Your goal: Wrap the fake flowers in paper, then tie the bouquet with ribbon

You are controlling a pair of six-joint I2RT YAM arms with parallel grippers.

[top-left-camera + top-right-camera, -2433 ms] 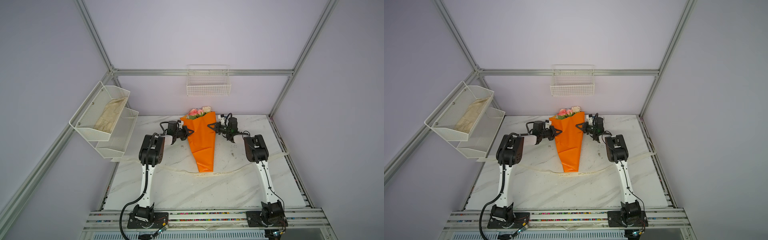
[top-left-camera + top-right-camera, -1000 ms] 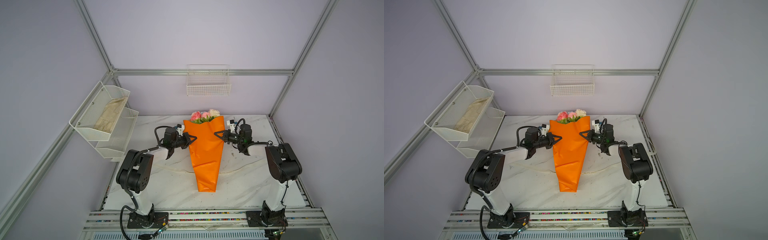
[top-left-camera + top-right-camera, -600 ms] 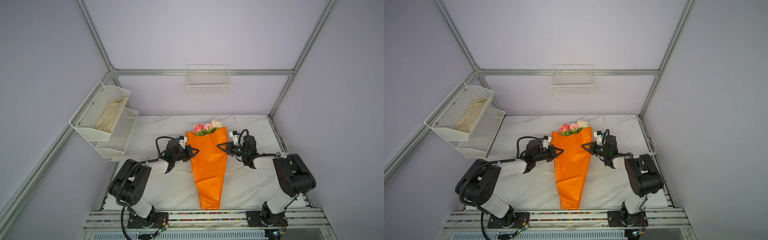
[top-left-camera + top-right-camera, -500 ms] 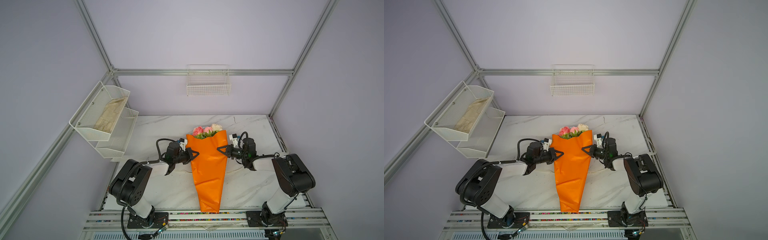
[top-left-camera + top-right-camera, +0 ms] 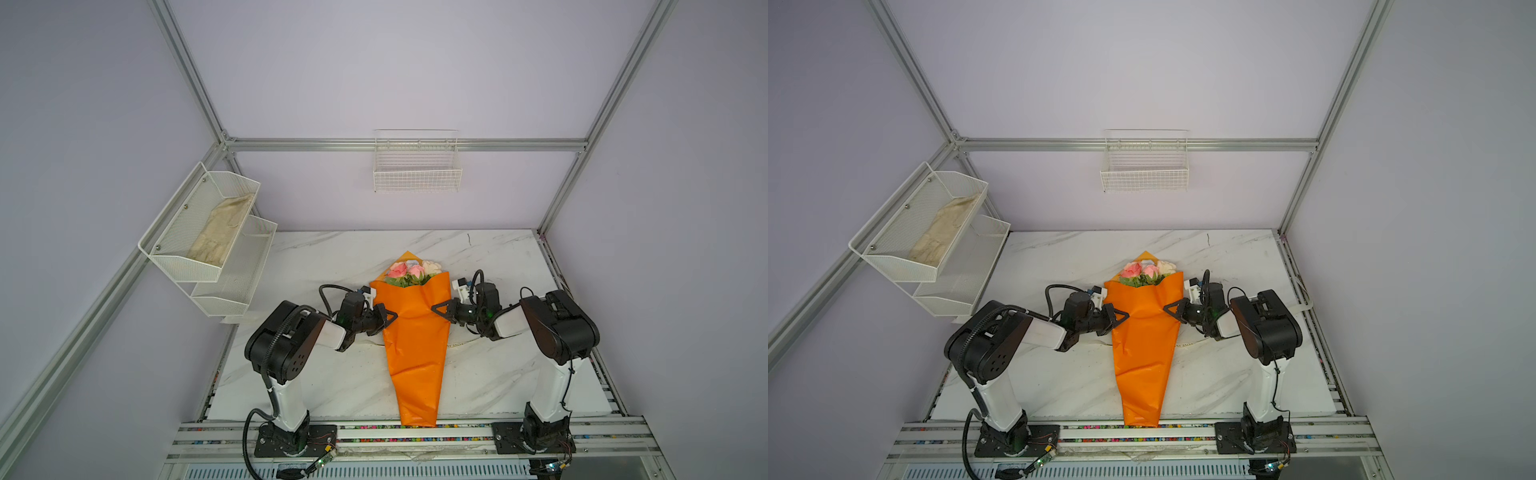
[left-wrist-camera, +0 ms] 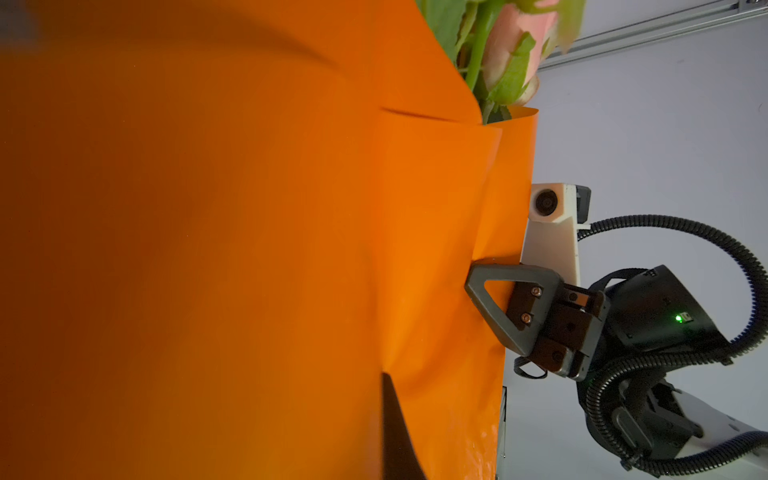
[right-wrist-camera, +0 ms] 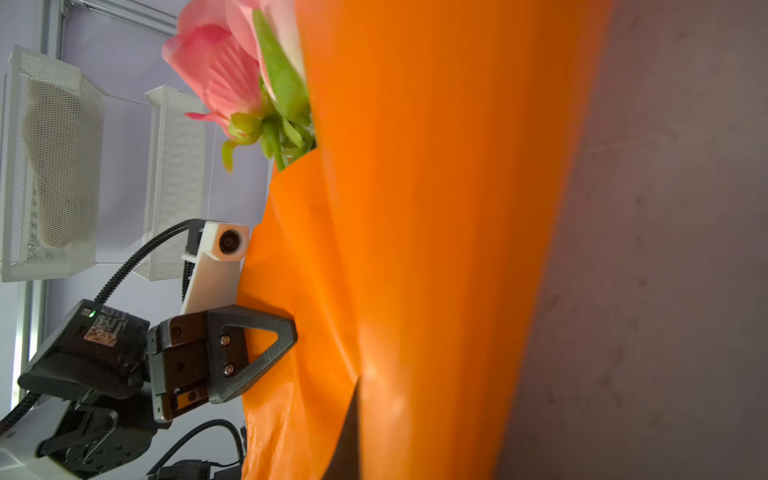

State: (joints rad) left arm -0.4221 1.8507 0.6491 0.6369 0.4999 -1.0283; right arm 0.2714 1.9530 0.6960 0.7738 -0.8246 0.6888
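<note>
My left gripper [image 5: 392, 318] and right gripper [image 5: 434, 308], both clamped on the bouquet [image 5: 415, 340], have dragged it toward 6 o'clock; ribbon [image 5: 460, 343] lies underneath, rack [image 5: 185, 264] at 10 o'clock.

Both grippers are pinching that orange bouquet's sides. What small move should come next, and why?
Probably slide the bouquet a little back toward 12 o'clock: the left gripper and right gripper pinch its paper edges, and the cream ribbon crosses under its middle, ready for tying.

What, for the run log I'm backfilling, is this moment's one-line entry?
left end effector: shut on bouquet wrapping edge | right end effector: shut on opposite edge | ribbon: on table, untied
</note>
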